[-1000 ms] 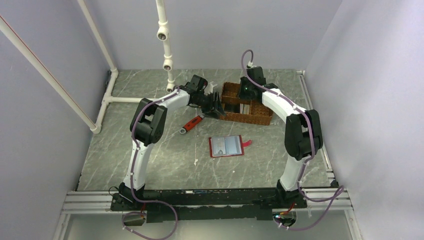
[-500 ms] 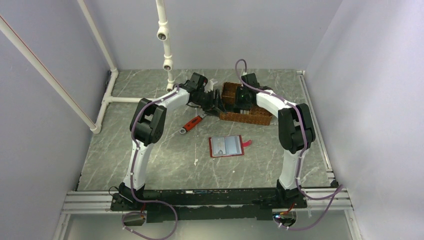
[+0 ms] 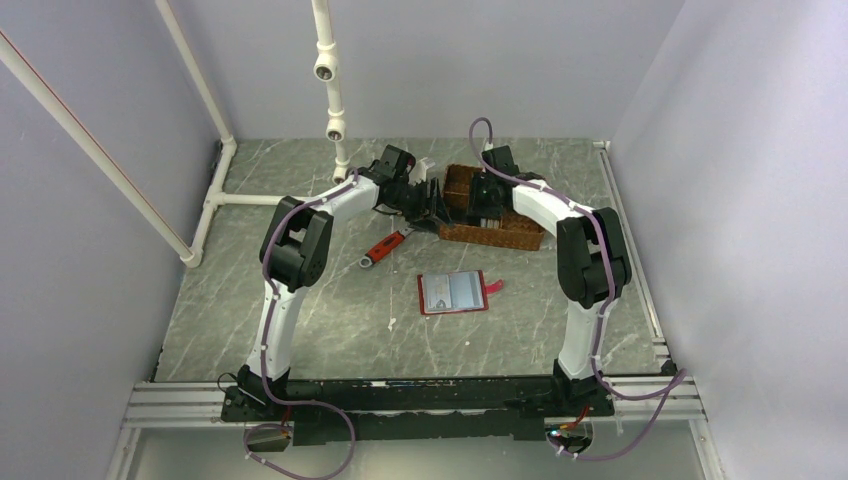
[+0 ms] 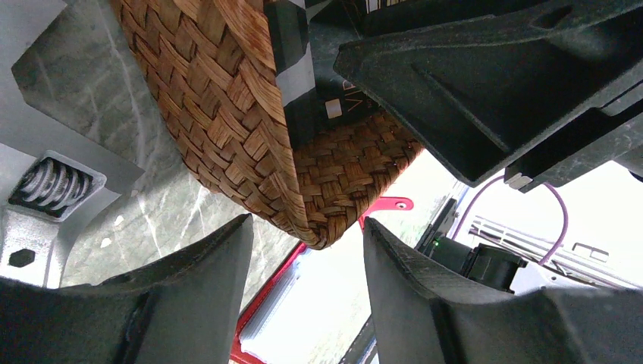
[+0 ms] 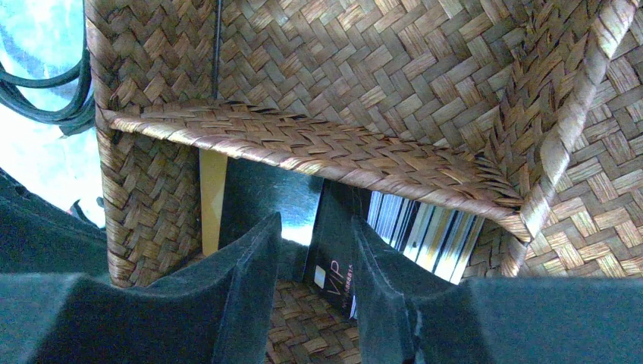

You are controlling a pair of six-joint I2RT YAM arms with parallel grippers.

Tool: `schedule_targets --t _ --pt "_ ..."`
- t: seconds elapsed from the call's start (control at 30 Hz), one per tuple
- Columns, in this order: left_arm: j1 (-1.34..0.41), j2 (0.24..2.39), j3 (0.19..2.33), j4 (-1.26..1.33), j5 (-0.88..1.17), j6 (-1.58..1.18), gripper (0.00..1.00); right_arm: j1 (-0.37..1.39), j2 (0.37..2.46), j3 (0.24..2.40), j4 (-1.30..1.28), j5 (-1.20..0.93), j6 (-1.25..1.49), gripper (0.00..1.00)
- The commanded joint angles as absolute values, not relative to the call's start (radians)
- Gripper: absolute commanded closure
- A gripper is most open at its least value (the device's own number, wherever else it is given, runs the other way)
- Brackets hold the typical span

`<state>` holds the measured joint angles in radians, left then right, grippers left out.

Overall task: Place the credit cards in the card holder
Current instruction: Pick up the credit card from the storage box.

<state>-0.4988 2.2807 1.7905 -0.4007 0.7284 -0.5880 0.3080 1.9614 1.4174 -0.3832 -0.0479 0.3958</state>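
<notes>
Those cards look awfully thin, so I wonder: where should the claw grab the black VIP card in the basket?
Probably by its upper edge, coming straight down from above, pinching both flat faces. The black VIP card stands on edge among other cards, and the wicker basket blocks its sides.

The right arm (image 3: 590, 260) now reaches further down, its elbow pulled in from the right. The right gripper (image 5: 315, 226) sits lower, down inside the basket (image 3: 515, 238) toward its left end, no longer above its far edge.
</notes>
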Motion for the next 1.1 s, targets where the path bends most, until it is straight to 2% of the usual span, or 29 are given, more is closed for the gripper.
schedule_targets --t 0.0,0.23,0.37,0.57,1.07 --pt "-0.497 2.253 1.835 -0.385 0.746 -0.581 0.39 0.302 1.917 1.397 -0.388 -0.003 0.380 0.58" --pt "-0.496 2.258 1.834 -0.381 0.750 -0.585 0.39 0.302 1.925 1.374 -0.385 0.038 0.383 0.58" --pt "-0.497 2.256 1.833 -0.382 0.749 -0.585 0.39 0.302 1.921 1.384 -0.383 -0.034 0.372 0.57" --pt "-0.497 2.255 1.831 -0.380 0.751 -0.584 0.39 0.294 1.845 1.481 -0.432 -0.019 0.360 0.54" --pt "-0.497 2.266 1.853 -0.390 0.757 -0.579 0.38 0.276 1.918 1.427 -0.389 -0.062 0.382 0.59"
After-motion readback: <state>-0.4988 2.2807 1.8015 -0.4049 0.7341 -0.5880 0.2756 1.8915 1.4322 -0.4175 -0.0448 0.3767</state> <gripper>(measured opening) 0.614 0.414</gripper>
